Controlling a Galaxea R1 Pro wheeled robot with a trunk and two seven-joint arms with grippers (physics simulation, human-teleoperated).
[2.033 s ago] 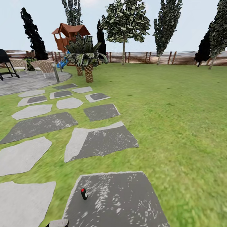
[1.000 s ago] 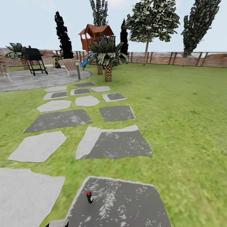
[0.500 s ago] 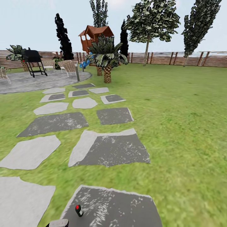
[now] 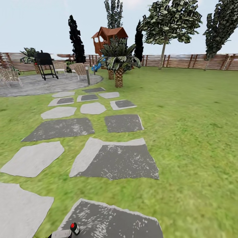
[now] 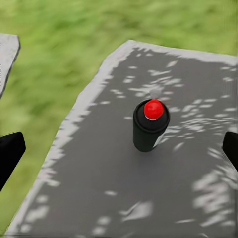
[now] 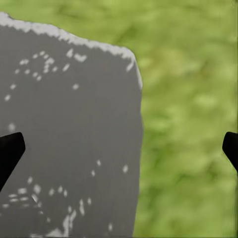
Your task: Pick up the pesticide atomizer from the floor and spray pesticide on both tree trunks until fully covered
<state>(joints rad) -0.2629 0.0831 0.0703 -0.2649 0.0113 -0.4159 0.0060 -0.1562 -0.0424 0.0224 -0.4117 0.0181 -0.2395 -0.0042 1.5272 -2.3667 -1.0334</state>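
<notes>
Fingers point(image 5: 10, 156) of the left gripper point(image 5: 119, 148) spread wide apart, right gripper's point(image 6: 119, 146) too, both empty. Spray bottle point(image 5: 150, 125) stands upright on near dark slab point(image 4: 112, 221), at its left edge by the grass point(image 4: 191, 132). Risk: a finger clips the small bottle, tipping it off the slab. No readable label.

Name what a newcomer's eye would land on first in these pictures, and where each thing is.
The red-topped pesticide atomizer stands upright on a dark grey slab, centred between the left pincer's open fingertips. In the head view, a stepping-slab path crosses the lawn toward a palm and a red-roofed playhouse by the fence.
</notes>
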